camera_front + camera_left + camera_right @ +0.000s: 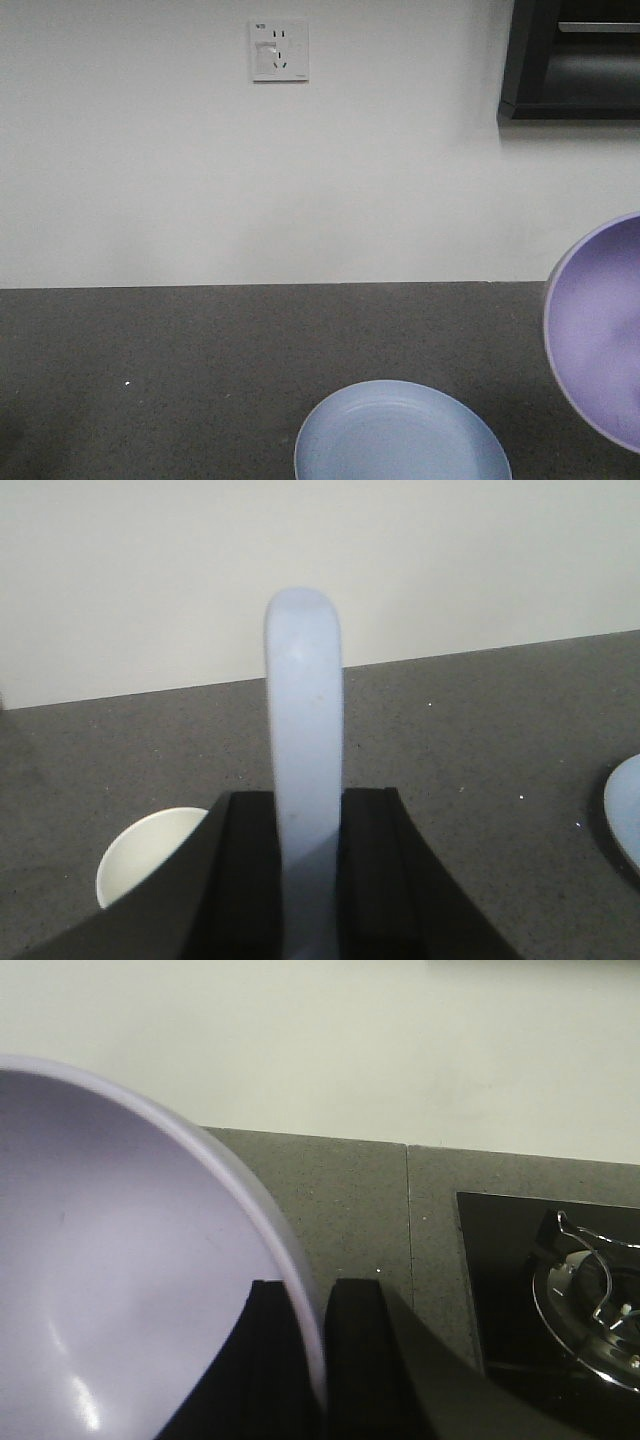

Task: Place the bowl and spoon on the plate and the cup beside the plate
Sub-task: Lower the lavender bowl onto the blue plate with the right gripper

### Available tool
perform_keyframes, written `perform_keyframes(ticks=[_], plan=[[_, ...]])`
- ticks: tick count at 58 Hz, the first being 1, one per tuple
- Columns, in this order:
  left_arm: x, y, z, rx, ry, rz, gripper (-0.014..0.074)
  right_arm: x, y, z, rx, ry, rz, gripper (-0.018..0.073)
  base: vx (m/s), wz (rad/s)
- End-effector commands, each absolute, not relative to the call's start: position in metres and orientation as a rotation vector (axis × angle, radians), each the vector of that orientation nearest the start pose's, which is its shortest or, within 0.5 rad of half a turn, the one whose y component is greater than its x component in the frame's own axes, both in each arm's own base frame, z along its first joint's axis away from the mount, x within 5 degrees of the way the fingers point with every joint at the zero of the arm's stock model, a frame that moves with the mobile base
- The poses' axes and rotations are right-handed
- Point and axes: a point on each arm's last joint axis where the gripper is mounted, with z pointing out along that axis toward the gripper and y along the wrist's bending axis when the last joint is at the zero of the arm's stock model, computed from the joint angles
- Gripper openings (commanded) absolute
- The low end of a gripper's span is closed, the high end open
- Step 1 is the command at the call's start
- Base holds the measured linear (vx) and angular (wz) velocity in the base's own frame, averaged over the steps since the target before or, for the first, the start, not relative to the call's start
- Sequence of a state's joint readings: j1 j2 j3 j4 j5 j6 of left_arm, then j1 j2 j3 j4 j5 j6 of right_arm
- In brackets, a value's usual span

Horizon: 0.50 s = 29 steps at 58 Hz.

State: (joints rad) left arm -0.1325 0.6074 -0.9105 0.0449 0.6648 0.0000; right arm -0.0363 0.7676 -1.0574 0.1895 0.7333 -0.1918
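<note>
The dark counter (150, 350) is carrying the plate (400, 435), which is sitting bare at the near edge, right of centre. The bowl (600, 330) is hanging tilted in the air at the plate's right, with the right claw (312, 1298) pinching its rim. The cup (150, 855) is standing on the counter, well apart from the plate, on its left. The left claw (310, 810) is gripping the spoon (305, 700) above the counter. Judging by this, both lifts are done. Nothing is lying on the plate yet, and the cup is not yet beside it.

Left gripper (310, 805): 2 matte black fingers (245, 865), flat-topped, flaring toward base. Right gripper (312, 1300): 2 black fingers (365, 1345), same build.
</note>
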Motion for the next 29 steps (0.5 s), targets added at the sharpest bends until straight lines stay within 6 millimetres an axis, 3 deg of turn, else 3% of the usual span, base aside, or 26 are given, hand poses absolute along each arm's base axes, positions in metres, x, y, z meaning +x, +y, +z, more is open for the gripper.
perform_keyframes(ticks=[1, 29], plan=[[0.1013, -0.012, 0.4208, 0.132, 1.742, -0.058, -0.0003, 0.1329, 0.0055, 0.4451, -0.085, 1.797, 0.049, -0.0009, 0.17, 0.0], [0.1013, -0.012, 0.4208, 0.132, 1.742, -0.058, -0.0003, 0.1329, 0.0055, 0.4451, -0.085, 1.797, 0.049, -0.0009, 0.1, 0.01]])
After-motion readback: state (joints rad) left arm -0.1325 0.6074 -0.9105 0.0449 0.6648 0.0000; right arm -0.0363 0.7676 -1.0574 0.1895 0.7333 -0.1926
